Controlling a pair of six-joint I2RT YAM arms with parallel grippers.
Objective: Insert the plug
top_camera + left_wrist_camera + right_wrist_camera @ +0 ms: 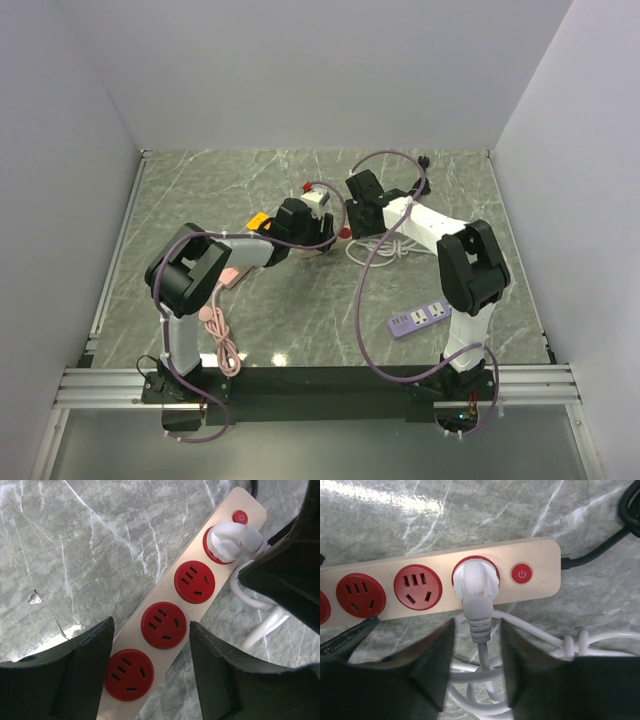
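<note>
A small yellow block (258,220) lies on the table beside my left forearm, apart from both grippers. Under the grippers lies a cream power strip (210,555) with red round sockets. A white corded plug (476,587) sits in the socket next to the strip's red switch (521,573). My left gripper (150,645) is open and straddles the strip's other end, with two vacant sockets between its fingers. My right gripper (477,630) is open too. Its fingers stand on either side of the white plug's cable sleeve without touching it.
A purple power strip (420,318) lies near the right arm's base. Coils of white cable (485,695) sit under the right gripper, and a black cord (600,550) leaves the cream strip's end. A pink cable (222,340) trails by the left base. Walls enclose the table.
</note>
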